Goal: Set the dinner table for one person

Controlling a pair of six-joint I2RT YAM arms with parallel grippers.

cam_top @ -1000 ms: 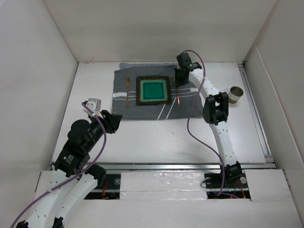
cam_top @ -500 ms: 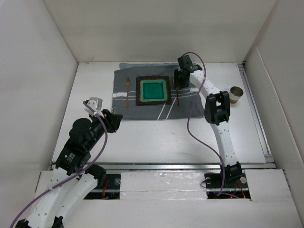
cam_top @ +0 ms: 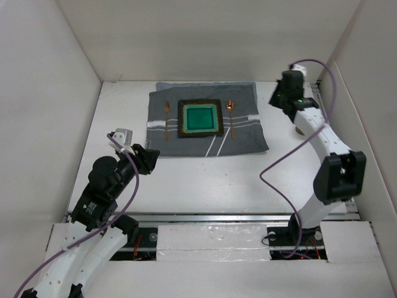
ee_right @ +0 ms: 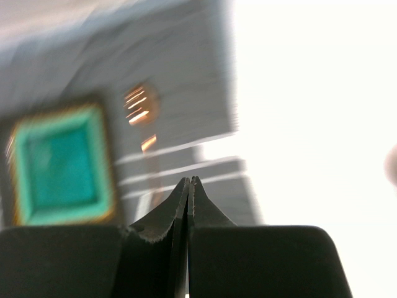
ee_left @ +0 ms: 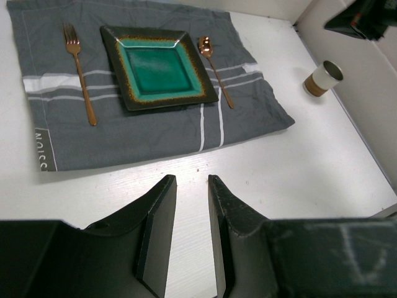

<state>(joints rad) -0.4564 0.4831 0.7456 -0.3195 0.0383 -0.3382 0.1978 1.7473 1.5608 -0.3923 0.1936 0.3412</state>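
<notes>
White wall panels close in the white table (cam_top: 205,180), which fills the floor of the top view. It looks hard, flat, smooth and fixed. It is nothing to grasp, only a surface to set things on, and light items would probably slide on it easily.

A grey striped mat (cam_top: 248,139) lies toward the table's 12 o'clock. On the mat sits a green square plate (cam_top: 200,118), with a copper fork (cam_top: 166,121) at its 9 o'clock and a copper spoon (cam_top: 231,118) at its 3 o'clock.

A ceramic cup (ee_left: 322,79) stands off the mat, toward 3 o'clock, close to the side wall. It is likely rigid and not easily crushed, but it is best held gently around its wall at mid-height.

The count is one mat, one plate, one fork, one spoon and one cup. No knife is visible.

The left fingers (ee_left: 166,192) are spread apart and hold nothing. They hover over bare table at the mat's 7 o'clock. The right fingers (ee_right: 188,186) are pressed together and hold nothing. They are raised near the table's 2 o'clock corner.
</notes>
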